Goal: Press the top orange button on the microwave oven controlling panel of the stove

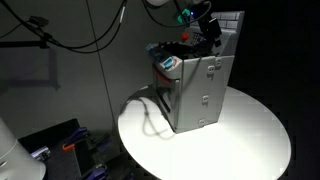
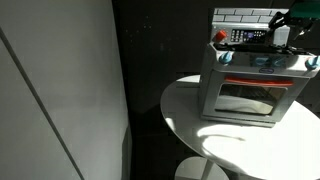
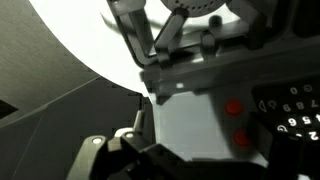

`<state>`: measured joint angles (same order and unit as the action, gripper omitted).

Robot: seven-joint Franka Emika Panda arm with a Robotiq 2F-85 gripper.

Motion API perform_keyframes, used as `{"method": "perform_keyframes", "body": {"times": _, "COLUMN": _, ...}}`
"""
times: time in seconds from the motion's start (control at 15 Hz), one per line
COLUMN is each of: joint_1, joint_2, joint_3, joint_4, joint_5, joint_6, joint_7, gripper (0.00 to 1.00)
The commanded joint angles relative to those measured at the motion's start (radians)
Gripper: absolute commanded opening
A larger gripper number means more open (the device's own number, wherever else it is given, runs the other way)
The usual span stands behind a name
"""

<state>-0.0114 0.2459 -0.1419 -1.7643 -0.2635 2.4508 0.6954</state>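
Stove (image 1: 200, 90) sits on a round white table (image 1: 255, 140), dark room, black cables (image 1: 70, 42) behind. Gripper (image 1: 205, 28) hangs at the stove's top panel; can't tell if the jaws are apart or together. In the wrist view, orange buttons (image 3: 233, 107) sit just beside the keypad (image 3: 290, 112), with the gripper body below them. Keypad digits are white and readable.

A round orange button (image 3: 233, 107) sits on the pale control panel (image 3: 190, 125) near the claw (image 3: 205, 45); a second orange button (image 3: 240, 139) lies just beyond.
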Motion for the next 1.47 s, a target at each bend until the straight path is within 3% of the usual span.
{"method": "perform_keyframes", "body": {"times": 0.0, "joint_1": -0.006, "joint_2": -0.044, "joint_3": 0.018, "joint_4": -0.01, "joint_5": 0.06, "joint_6": -0.079, "joint_7": -0.108, "gripper": 1.0}}
{"method": "perform_keyframes", "body": {"times": 0.27, "joint_1": -0.013, "joint_2": -0.103, "joint_3": 0.04, "joint_4": -0.026, "joint_5": 0.144, "joint_6": -0.204, "joint_7": -0.266, "gripper": 1.0}}
{"method": "perform_keyframes", "body": {"times": 0.67, "joint_1": -0.02, "joint_2": -0.213, "joint_3": 0.057, "joint_4": -0.031, "joint_5": 0.224, "joint_6": -0.501, "joint_7": -0.485, "gripper": 1.0}}
{"method": "perform_keyframes", "body": {"times": 1.07, "joint_1": -0.023, "joint_2": -0.306, "joint_3": 0.056, "joint_4": -0.037, "joint_5": 0.219, "joint_6": -0.719, "joint_7": -0.547, "gripper": 1.0}}
{"method": "perform_keyframes", "body": {"times": 1.4, "joint_1": -0.023, "joint_2": -0.373, "joint_3": 0.057, "joint_4": -0.056, "joint_5": 0.224, "joint_6": -0.818, "joint_7": -0.588, "gripper": 1.0}}
